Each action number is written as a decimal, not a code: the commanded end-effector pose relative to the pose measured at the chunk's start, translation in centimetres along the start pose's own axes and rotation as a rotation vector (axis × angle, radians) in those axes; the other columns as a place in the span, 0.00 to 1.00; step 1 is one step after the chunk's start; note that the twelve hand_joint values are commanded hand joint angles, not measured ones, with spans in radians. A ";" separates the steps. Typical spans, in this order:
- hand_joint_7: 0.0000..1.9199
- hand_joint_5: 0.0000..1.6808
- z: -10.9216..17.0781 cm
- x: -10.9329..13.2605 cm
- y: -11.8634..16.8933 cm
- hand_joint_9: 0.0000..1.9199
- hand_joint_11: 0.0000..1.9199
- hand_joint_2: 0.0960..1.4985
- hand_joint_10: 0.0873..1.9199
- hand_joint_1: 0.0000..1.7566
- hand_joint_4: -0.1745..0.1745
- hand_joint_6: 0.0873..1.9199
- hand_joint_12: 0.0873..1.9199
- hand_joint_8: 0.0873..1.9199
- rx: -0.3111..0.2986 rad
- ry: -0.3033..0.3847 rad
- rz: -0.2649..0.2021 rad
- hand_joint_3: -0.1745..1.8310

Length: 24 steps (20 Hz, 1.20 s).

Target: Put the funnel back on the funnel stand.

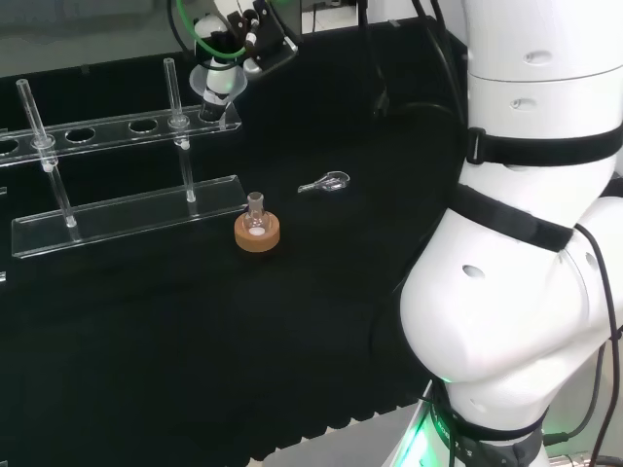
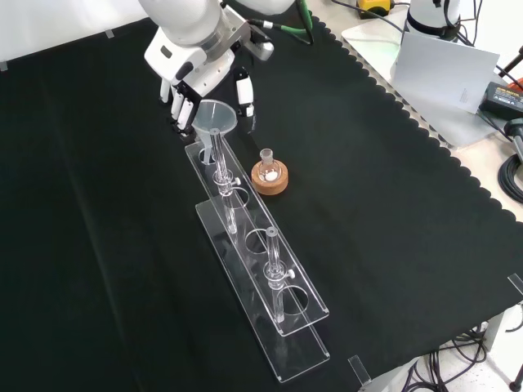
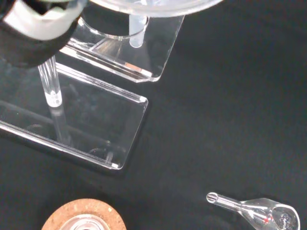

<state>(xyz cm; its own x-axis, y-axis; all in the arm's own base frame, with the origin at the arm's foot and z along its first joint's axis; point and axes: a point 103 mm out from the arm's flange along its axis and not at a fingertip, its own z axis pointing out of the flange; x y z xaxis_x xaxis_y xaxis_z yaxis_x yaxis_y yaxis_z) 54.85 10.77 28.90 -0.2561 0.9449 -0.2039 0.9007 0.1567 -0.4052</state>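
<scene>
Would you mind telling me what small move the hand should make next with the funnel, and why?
Probably a short, straight lowering. The hand holds the funnel over the end of the funnel stand, and in the wrist view its stem seems to be entering the end hole of the top plate. Easing it down until the cone rests on the plate, then opening the fingers, looks sensible.

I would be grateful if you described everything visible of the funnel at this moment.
The funnel looks like clear plastic or glass: a wide round cone narrowing to a thin stem. It stands upright, mouth up, at the end hole of the clear funnel stand, and in the wrist view its stem passes through the stand's upper shelf. The hand is right behind it in the front view, fingers pointing down beside the cone; whether they touch it cannot be told.
</scene>
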 end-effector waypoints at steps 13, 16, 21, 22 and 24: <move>0.34 0.47 0.8 -0.1 1.3 0.55 0.39 0.72 0.10 0.54 0.52 0.37 0.57 0.33 0.001 0.012 -0.013 0.01; 0.31 0.42 1.1 -0.1 1.4 0.52 0.36 0.73 0.11 0.53 0.47 0.36 0.58 0.33 0.003 0.015 -0.016 0.00; 0.22 0.28 1.2 0.2 1.2 0.40 0.29 0.71 0.20 0.51 0.37 0.27 0.63 0.35 0.015 0.028 -0.021 0.00; 0.18 0.25 1.2 0.2 1.1 0.36 0.27 0.70 0.23 0.50 0.33 0.22 0.64 0.35 0.017 0.029 -0.022 0.00; 0.11 0.21 1.1 0.2 0.8 0.29 0.23 0.68 0.27 0.49 0.30 0.12 0.66 0.35 0.021 0.035 -0.023 0.00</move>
<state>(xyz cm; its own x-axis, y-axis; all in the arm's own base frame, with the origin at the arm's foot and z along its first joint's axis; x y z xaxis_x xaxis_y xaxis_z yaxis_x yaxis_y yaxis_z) 55.44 10.74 27.37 -0.2638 0.9494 -0.1702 0.8902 0.1717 -0.4220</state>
